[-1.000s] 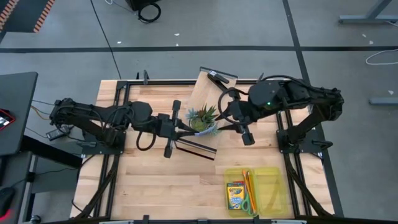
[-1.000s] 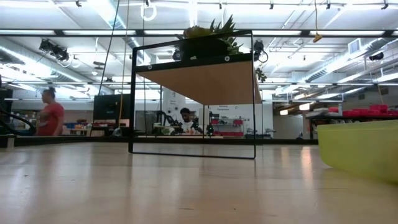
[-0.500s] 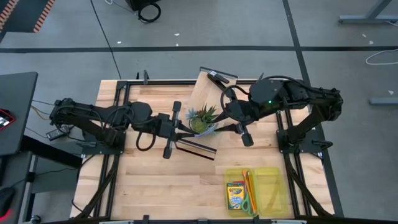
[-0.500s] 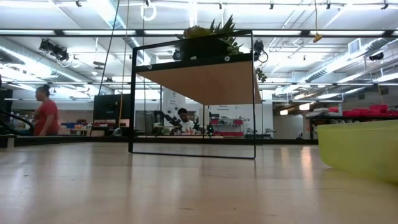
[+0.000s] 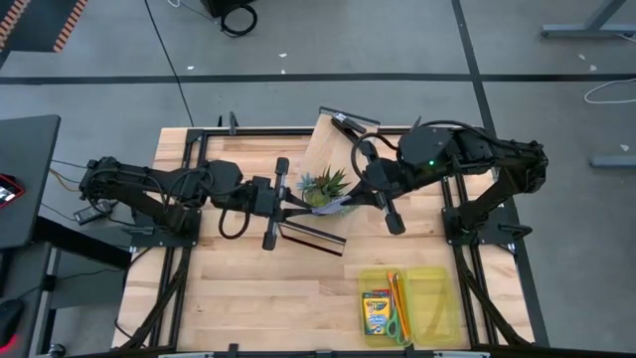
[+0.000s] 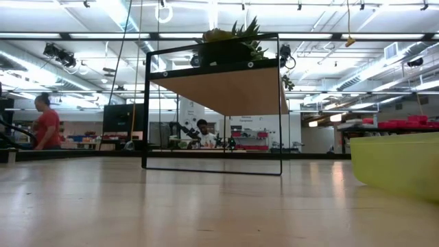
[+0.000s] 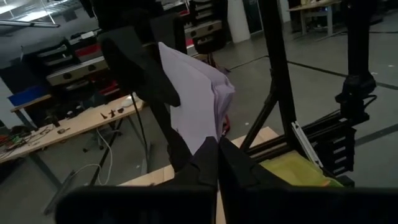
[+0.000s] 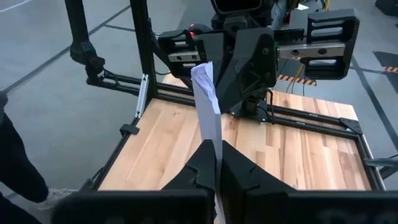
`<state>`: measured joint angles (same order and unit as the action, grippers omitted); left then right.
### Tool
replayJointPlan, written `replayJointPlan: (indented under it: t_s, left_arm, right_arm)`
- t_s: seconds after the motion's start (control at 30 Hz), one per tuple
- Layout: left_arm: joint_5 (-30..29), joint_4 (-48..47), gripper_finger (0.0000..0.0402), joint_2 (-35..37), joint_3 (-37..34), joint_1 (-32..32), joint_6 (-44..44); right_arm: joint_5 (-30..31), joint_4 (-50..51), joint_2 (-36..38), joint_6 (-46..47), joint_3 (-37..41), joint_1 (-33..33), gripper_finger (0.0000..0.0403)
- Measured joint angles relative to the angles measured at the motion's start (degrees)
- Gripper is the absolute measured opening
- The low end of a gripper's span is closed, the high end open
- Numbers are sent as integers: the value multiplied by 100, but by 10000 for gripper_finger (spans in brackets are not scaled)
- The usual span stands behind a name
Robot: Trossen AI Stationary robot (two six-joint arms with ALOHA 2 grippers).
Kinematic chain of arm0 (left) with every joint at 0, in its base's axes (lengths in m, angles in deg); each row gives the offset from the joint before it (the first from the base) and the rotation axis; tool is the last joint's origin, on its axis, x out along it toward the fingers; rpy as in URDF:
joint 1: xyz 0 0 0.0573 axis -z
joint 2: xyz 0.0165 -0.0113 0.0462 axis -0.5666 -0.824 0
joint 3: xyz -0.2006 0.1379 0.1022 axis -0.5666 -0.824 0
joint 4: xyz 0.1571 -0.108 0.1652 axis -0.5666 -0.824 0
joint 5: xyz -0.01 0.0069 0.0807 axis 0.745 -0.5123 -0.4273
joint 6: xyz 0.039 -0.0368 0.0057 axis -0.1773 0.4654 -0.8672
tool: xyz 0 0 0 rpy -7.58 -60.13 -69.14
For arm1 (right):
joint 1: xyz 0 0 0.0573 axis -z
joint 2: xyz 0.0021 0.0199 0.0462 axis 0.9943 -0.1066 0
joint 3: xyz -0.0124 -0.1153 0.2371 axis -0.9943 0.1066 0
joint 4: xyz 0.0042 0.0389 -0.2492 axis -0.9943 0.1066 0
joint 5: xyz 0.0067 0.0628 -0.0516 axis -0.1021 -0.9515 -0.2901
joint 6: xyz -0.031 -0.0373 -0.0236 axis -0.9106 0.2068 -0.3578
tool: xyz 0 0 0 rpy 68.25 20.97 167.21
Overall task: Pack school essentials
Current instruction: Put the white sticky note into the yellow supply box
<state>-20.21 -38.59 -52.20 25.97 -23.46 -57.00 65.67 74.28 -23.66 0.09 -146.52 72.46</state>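
Pad: small pale pad (image 8: 207,106) held up over the bench (image 5: 248,298), by the spiky plant (image 5: 323,186), mostly hidden from above.
Left tool (image 7: 217,146): pinched shut on the pad's edge.
Right tool (image 8: 217,149): pinched shut on the pad's other edge.
Tray: yellow tray (image 5: 447,283) holds the crayon box (image 5: 376,312), scissors (image 5: 399,323) and orange pencils (image 5: 394,290); partly cut off.

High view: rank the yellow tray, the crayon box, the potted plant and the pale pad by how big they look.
1. Yellow tray, clearly largest.
2. Potted plant.
3. Crayon box; close to the plant, so that order is unsure.
4. Pale pad, smallest as seen, but it is pinched between both tools and mostly hidden.
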Motion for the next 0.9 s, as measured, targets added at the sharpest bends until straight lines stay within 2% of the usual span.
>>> replayJointPlan:
  t_s: [0.13,0.37,0.53,0.7,0.9]
  left_arm:
    - [-276,-1,27,0,0,6,-12]
    - [-379,-41,113,0,0,4,-18]
    - [-442,-433,156,150,4,5,-26]
    - [-1049,-909,173,301,7,4,-448]
    - [-1559,-1045,166,343,7,-2,-920]
  right_arm:
    - [0,12,2,148,0,0,11]
    - [2,5,34,445,0,0,11]
    - [11,163,138,771,0,-107,10]
    - [-16,616,156,1343,0,-239,10]
    - [-24,1095,103,1886,137,-403,10]
